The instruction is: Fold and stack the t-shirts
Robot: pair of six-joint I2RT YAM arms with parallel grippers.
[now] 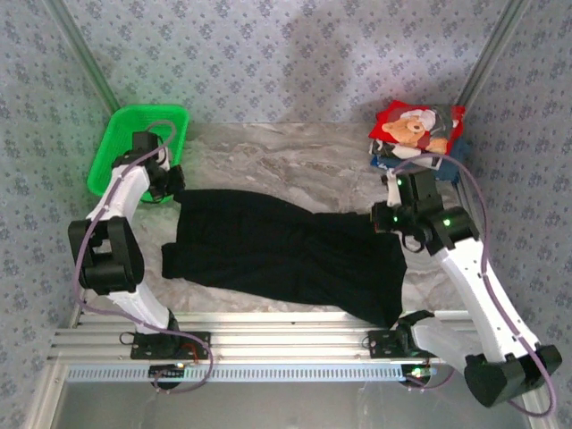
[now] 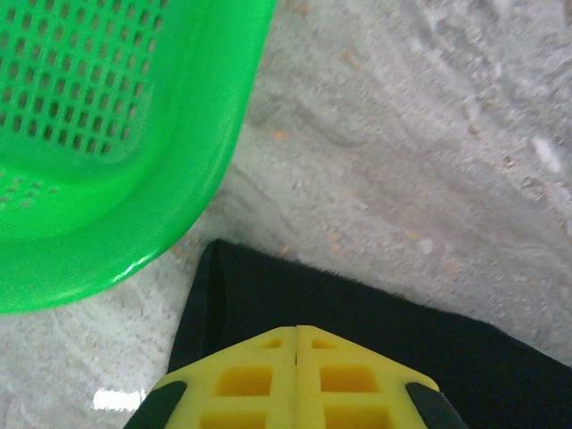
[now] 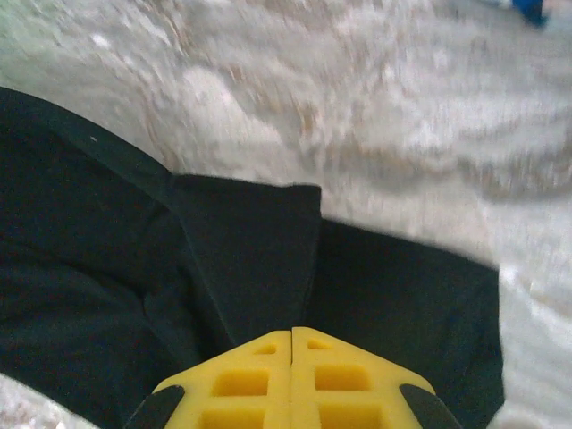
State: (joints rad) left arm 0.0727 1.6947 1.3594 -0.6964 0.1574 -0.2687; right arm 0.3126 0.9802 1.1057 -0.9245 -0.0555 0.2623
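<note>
The black shirt lies spread across the worktop. Left end effector fully closed over its corner near the green basket; grip unconfirmed. Right end effector closed, pinching a fold at the opposite edge.

No legible text, label, brand, number or sign on any visible surface.

Blurred table beyond the black t-shirt
</note>
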